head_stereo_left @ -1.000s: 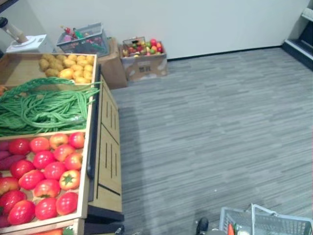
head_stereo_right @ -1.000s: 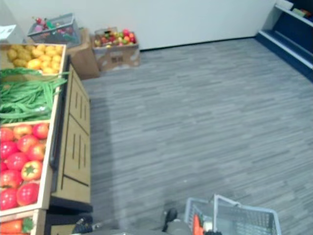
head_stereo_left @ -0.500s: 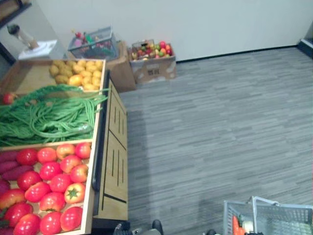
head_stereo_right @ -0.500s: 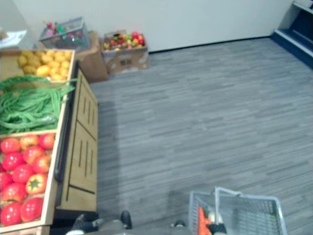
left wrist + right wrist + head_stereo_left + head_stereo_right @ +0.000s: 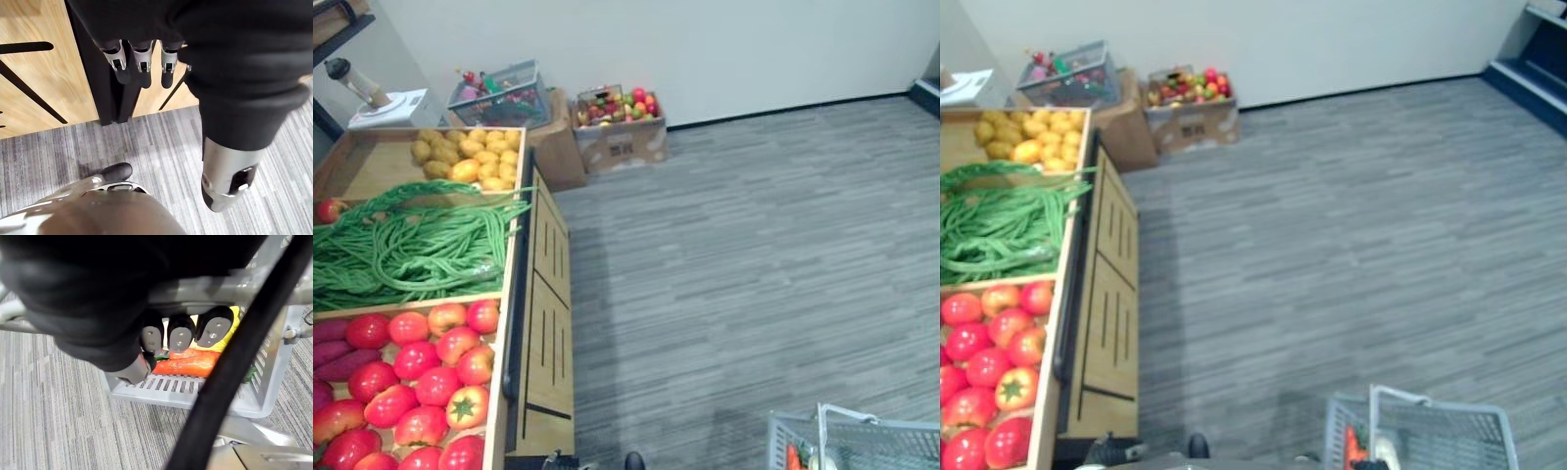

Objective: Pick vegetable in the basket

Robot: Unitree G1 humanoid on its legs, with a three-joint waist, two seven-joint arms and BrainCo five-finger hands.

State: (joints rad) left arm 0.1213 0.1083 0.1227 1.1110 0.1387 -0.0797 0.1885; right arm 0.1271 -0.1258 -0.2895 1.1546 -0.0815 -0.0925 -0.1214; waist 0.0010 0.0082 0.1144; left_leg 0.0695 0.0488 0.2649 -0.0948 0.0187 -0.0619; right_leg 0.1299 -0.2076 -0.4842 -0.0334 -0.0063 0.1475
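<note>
Downward head stereo, basket (image 5: 876, 446) shared.

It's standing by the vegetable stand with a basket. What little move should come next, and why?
Probably raise the left hand toward the tomatoes. That hand hangs empty, low beside the stand, while the right hand is curled round the basket handle, so only the left is free to pick.

Left hand (image 5: 143, 62): black ribbed cover over back and wrist; silver fingers (image 5: 168, 66) with dark rounded tips; silver-grey thumb (image 5: 227, 181) with dark inset panel. Right hand (image 5: 181, 335): same black cover; dark-rimmed fingertips, grey pads, small central dot in each.
</note>
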